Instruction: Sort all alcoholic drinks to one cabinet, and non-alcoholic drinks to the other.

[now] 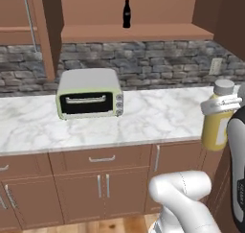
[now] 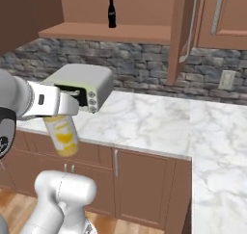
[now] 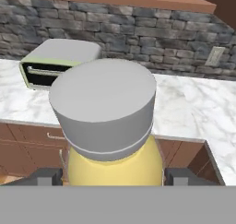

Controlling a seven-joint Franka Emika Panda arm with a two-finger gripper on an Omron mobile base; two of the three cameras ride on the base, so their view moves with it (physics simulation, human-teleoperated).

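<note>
While clamped on the yellow bottle (image 3: 115, 165) below its whitish cap (image 3: 103, 105), the end effector (image 3: 113, 176) holds it upright in the air, off the tabletop (image 1: 143, 117) and in front of its edge. Toaster oven (image 1: 89, 93): pale, standing on the marble tabletop against the stone backsplash (image 1: 143, 62). Black cola bottle (image 1: 127, 13): upright on the floor of the open wall cabinet (image 1: 139, 33) above.

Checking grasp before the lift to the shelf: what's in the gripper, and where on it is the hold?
The gripper holds the yellow bottle, its fingers clamped on opposite sides of the upper body, just under the whitish cap.
</note>
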